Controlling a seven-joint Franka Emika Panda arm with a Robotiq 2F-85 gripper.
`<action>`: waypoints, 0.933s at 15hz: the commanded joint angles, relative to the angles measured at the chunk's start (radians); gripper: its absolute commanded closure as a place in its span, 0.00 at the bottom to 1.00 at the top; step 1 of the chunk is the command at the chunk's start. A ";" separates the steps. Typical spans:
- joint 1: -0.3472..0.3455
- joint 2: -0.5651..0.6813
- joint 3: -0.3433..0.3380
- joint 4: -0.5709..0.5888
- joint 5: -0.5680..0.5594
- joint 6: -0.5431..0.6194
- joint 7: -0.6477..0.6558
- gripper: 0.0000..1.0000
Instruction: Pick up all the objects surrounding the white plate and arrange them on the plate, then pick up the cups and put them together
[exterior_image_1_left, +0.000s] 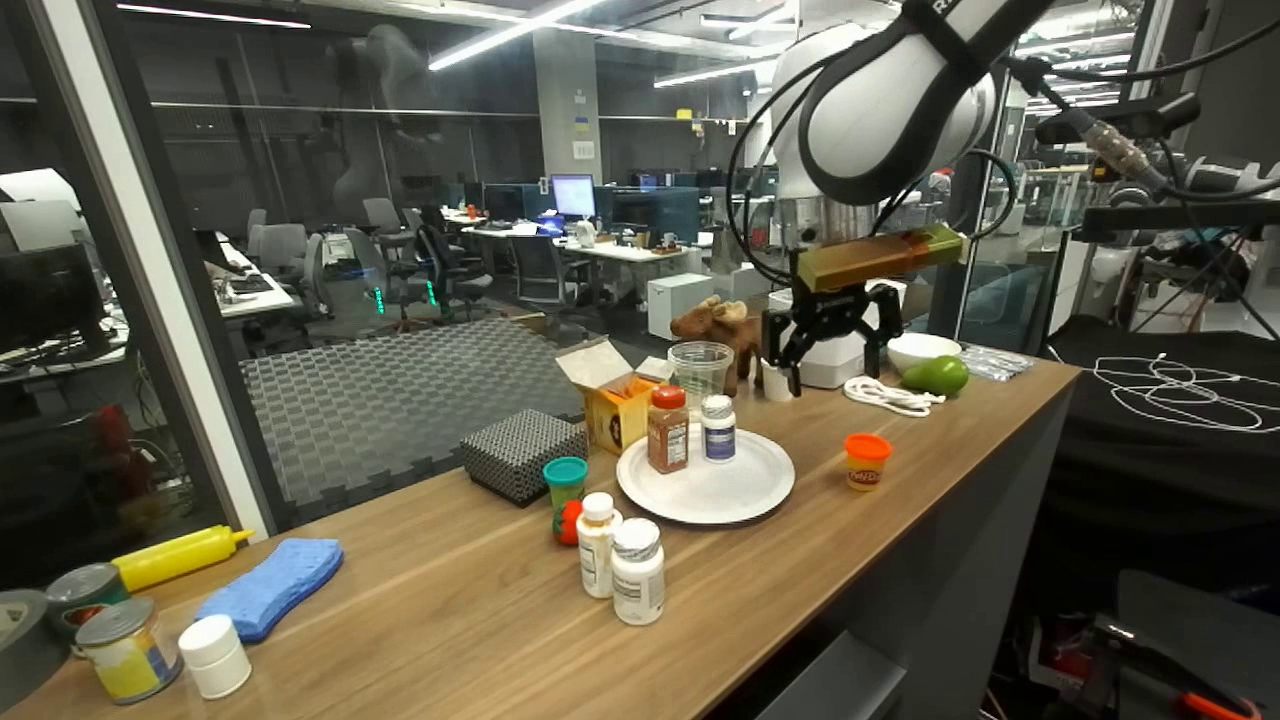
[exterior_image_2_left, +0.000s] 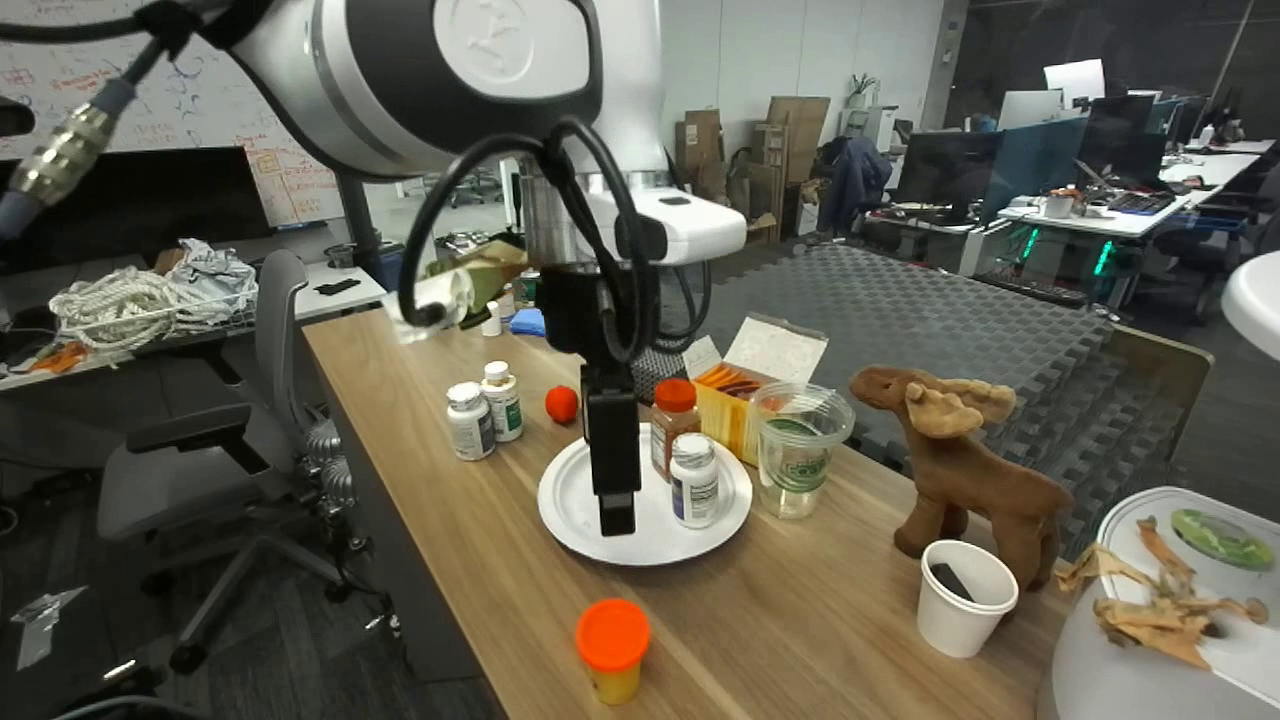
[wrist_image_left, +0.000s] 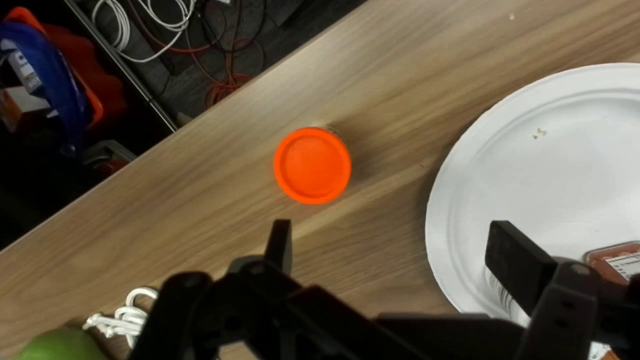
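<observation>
Orange-cap jar (wrist_image_left: 312, 165) stands lower than & apart fr. tool (wrist_image_left: 390, 237).

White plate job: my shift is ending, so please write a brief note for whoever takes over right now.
Tool: open, holding nothing.
Done: red-capped jar and one white-capped bottle stand on the white plate.
Left, I judge: orange-lidded tub, two more white-capped bottles and teal-lidded tub, all off the plate.
After that: clear cup and white cup stand apart; bring them together.
</observation>
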 joint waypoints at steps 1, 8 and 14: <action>-0.040 -0.014 -0.002 -0.078 0.067 0.107 -0.089 0.00; -0.067 0.005 -0.014 -0.140 0.133 0.154 -0.158 0.00; -0.064 0.075 -0.022 -0.114 0.137 0.167 -0.140 0.00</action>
